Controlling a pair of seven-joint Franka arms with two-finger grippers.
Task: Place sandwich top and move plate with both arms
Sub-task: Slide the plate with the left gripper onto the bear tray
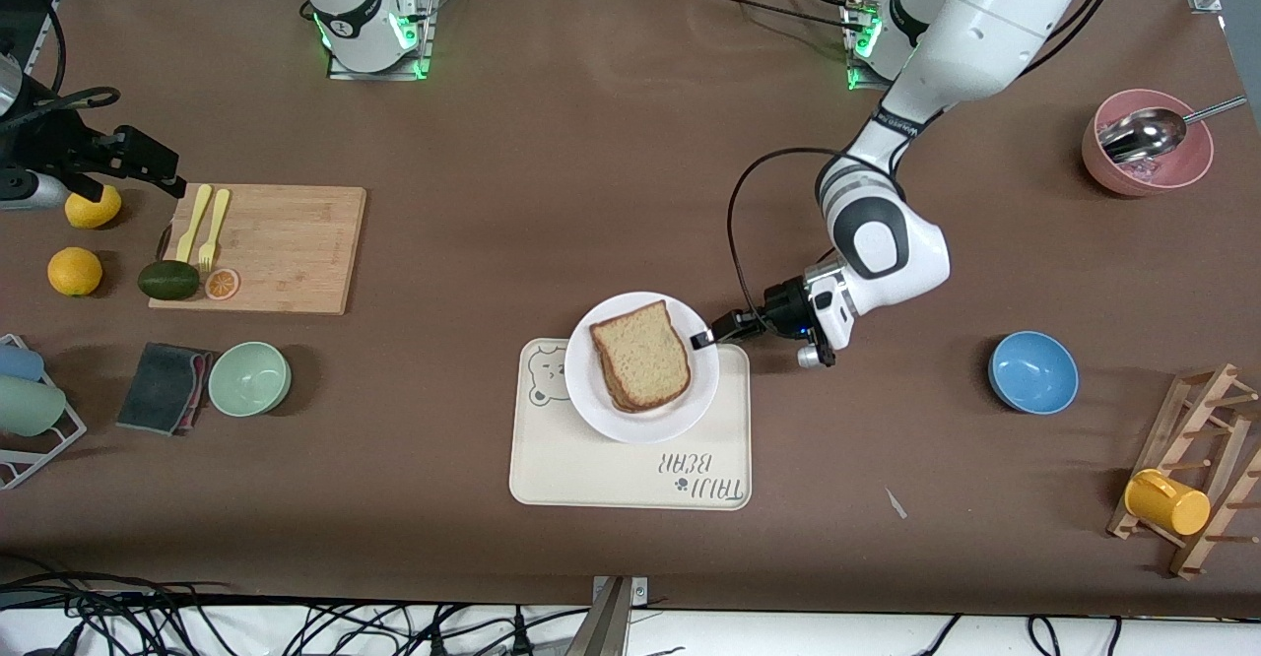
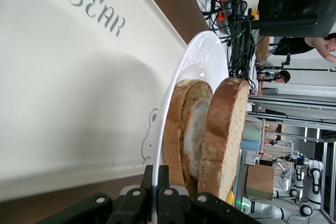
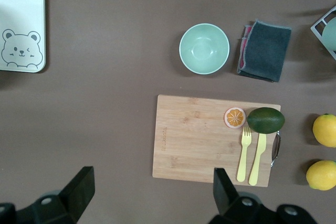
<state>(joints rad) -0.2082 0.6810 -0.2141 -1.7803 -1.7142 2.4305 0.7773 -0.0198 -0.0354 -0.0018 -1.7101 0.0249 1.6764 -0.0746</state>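
Observation:
The white plate (image 1: 603,412) is held in the air above the cream bear tray (image 1: 611,484). The light tan sandwich top (image 1: 642,353) lies on the stacked sandwich on the plate. In the left wrist view the top slice (image 2: 227,129) sits over the egg and the lower slice (image 2: 177,129). My left gripper (image 1: 705,338) is low at the plate's edge toward the left arm's end, shut on the plate's rim (image 2: 202,56), one finger on each face (image 2: 157,183). My right gripper (image 1: 158,168) waits high over the right arm's end of the table, open and empty (image 3: 152,190).
A wooden cutting board (image 1: 286,247) holds yellow cutlery, an avocado and an orange slice; two lemons lie beside it. A green bowl (image 1: 249,377) and dark cloth (image 1: 163,387) lie nearer the camera. A blue bowl (image 1: 1032,371), pink bowl (image 1: 1148,149) and cup rack (image 1: 1192,498) stand toward the left arm's end.

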